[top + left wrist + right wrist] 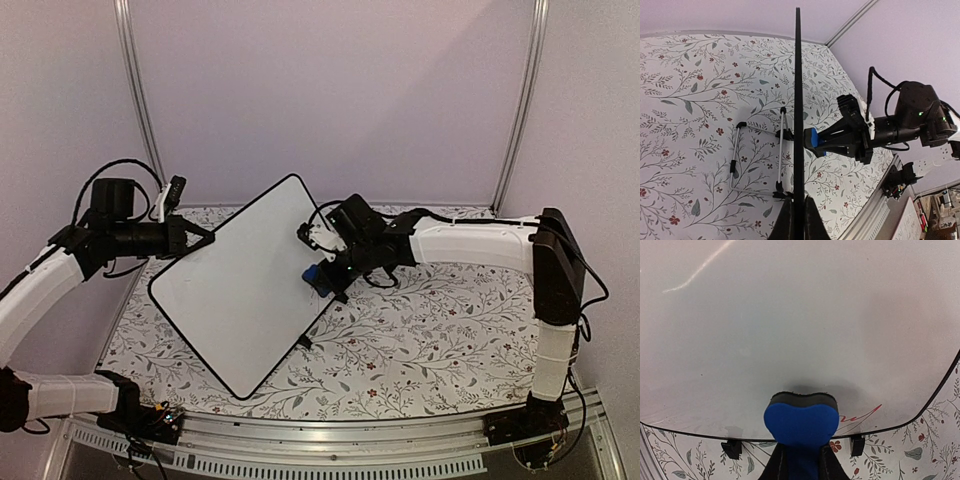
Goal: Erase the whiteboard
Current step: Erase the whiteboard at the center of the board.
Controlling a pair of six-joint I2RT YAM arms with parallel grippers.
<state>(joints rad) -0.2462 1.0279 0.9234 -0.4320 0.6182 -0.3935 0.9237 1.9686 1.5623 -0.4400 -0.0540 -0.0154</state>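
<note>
The whiteboard (245,280) is white with a thin black rim and stands tilted on its feet on the floral table. My left gripper (203,238) is shut on its left rim; the left wrist view shows the board edge-on (798,100) between my fingers (785,220). My right gripper (325,278) is shut on the blue eraser (314,277), whose dark felt side is pressed to the board face near its lower right edge. In the right wrist view the eraser (800,422) sits low on the board (790,325), with a short red marker stroke (857,416) beside it.
The board's wire stand (757,150) rests on the floral tablecloth (420,340) behind it. Two black feet (731,448) show under the rim. A metal rail (350,450) runs along the near edge. Walls and frame poles (140,100) enclose the back.
</note>
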